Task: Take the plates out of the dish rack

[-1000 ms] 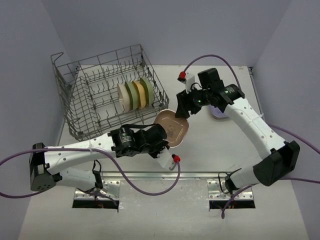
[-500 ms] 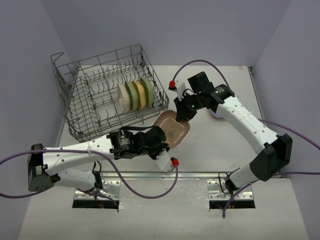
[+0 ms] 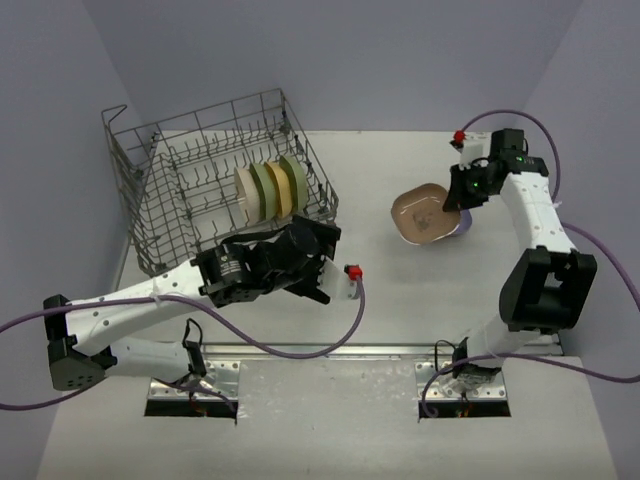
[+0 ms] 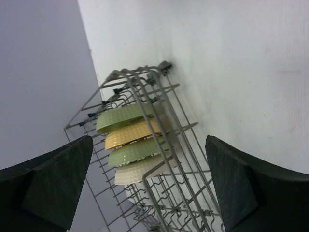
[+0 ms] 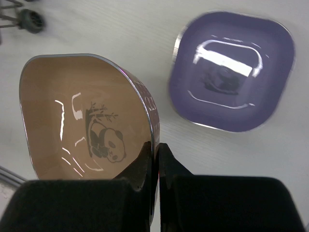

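Observation:
The grey wire dish rack [image 3: 190, 205] stands at the back left with several plates on edge in a row: cream [image 3: 243, 194], green [image 3: 262, 190], yellow [image 3: 281, 185] and olive green [image 3: 297, 174]. The left wrist view shows the same row [image 4: 131, 134] through the rack wires [image 4: 159, 183]. My left gripper [image 3: 322, 265] [image 4: 148, 145] is open and empty just outside the rack's near right corner. My right gripper [image 3: 458, 195] [image 5: 157, 154] is shut on the rim of a brown panda plate [image 3: 422, 212] [image 5: 82, 116], held tilted over the table beside a lavender plate [image 5: 231, 72] [image 3: 463, 224].
Purple cables loop from both arms, one [image 3: 300, 352] across the near table. The enclosure walls stand close behind the rack and along the right side. A metal mounting rail [image 3: 330, 350] runs along the near edge by the arm bases.
My left gripper opened and let go of the brown plate, then swung back toward the rack. My right gripper shut on the plate and carried it right, over the lavender plate.

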Controlling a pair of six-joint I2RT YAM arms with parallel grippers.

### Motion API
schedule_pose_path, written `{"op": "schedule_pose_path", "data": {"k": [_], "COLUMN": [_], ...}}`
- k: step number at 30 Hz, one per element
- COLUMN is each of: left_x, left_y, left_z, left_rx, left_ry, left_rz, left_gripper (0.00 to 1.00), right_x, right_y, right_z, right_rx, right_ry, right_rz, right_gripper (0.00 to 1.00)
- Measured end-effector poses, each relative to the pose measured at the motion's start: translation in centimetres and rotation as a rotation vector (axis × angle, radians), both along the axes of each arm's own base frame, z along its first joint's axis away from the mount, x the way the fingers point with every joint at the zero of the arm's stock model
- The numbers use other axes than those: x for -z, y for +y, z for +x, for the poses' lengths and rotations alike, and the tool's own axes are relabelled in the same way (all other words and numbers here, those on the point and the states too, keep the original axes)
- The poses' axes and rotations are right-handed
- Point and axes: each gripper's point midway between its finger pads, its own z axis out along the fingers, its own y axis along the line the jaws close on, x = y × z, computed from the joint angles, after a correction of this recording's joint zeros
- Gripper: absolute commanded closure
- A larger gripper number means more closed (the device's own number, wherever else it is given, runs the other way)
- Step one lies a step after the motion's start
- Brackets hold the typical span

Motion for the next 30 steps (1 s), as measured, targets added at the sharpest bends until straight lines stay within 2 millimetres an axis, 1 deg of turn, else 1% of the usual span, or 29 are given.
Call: {"op": "schedule_pose_path", "data": {"k": [2, 4, 6, 8, 11, 13, 16, 20, 22, 25, 30], "left_x": [-2.2, -4.1, -5.0, -5.1, -4.7, -4.5, -4.6, -5.2, -5.3, -5.2, -5.1], "left_y": [-0.1, -0.1, 0.0, 0.2, 0.3, 0.5, 0.8, 1.1, 1.2, 1.3, 1.5], "left_z": [0.9, 1.6, 2.0, 2.2, 2.6, 3.1, 3.7, 4.1, 4.2, 4.3, 4.3], "left_rx": [-0.056, -0.112, -0.16, -0.195, -0.247, -0.282, -0.329, -0.364, -0.375, -0.384, -0.394], "left_ry": [0.001, 0.007, 0.027, 0.058, 0.114, 0.149, 0.188, 0.227, 0.242, 0.257, 0.27], "left_rz": [-0.093, -0.182, -0.244, -0.283, -0.325, -0.353, -0.399, -0.458, -0.475, -0.484, -0.49], "left_gripper": [0.0, 0.0, 0.0, 0.0, 0.0, 0.0, 0.0, 0.0, 0.0, 0.0, 0.0], "right_x": [1.7, 3.2, 4.5, 5.3, 6.2, 6.6, 7.2, 8.1, 8.6, 9.4, 10.6], "right_y": [-3.7, -6.3, -8.3, -9.6, -10.7, -11.2, -11.8, -12.6, -12.9, -13.0, -12.9], "right_z": [0.5, 1.0, 1.5, 1.7, 2.4, 3.3, 4.8, 7.9, 8.9, 9.6, 9.8], "right_rx": [0.063, 0.09, 0.103, 0.111, 0.114, 0.111, 0.11, 0.113, 0.123, 0.136, 0.147], "right_ry": [0.034, 0.061, 0.078, 0.088, 0.093, 0.085, 0.068, 0.029, 0.02, 0.021, 0.023], "right_rz": [-0.012, -0.018, -0.027, -0.032, -0.035, -0.04, -0.045, -0.04, -0.037, -0.029, -0.011], "right_gripper": [1.0, 1.0, 1.0, 1.0, 1.0, 1.0, 1.0, 1.0, 1.0, 1.0, 1.0]}}
